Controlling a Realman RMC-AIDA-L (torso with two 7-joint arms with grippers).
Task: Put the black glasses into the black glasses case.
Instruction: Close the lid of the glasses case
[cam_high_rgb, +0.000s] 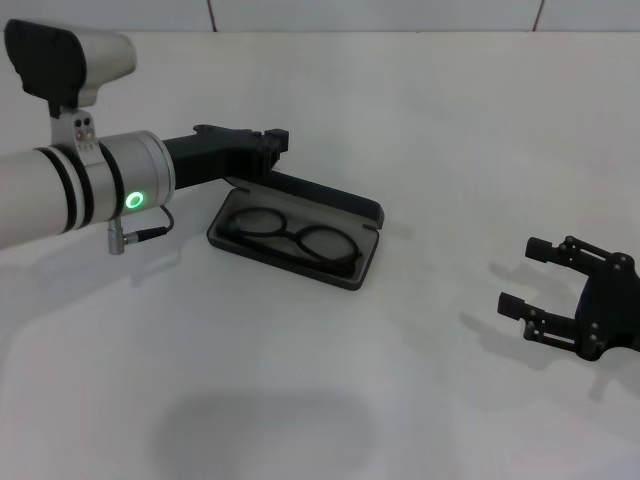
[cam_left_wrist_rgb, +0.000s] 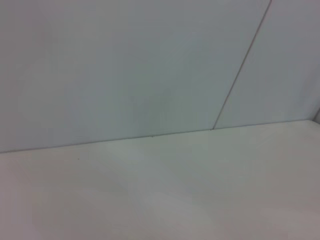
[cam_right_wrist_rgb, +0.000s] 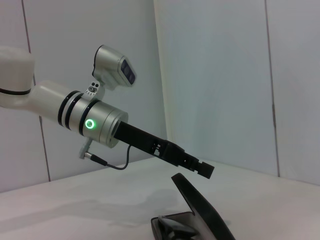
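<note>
The black glasses case (cam_high_rgb: 366, 262) lies open in the middle of the white table, its lid (cam_high_rgb: 330, 191) standing up at the far side. The black glasses (cam_high_rgb: 290, 236) lie inside the tray, lenses side by side. My left gripper (cam_high_rgb: 277, 140) reaches in from the left and hovers shut just above and behind the lid's upper edge. The right wrist view shows the same left gripper (cam_right_wrist_rgb: 205, 170) a little above the raised lid (cam_right_wrist_rgb: 200, 205), apart from it. Near the table's right edge, my right gripper (cam_high_rgb: 517, 275) rests open and holds nothing.
The white table (cam_high_rgb: 420, 120) runs back to a pale wall (cam_left_wrist_rgb: 150, 65). The left arm's thick silver forearm (cam_high_rgb: 90, 185), with a green light and a thin cable, spans the left side above the table.
</note>
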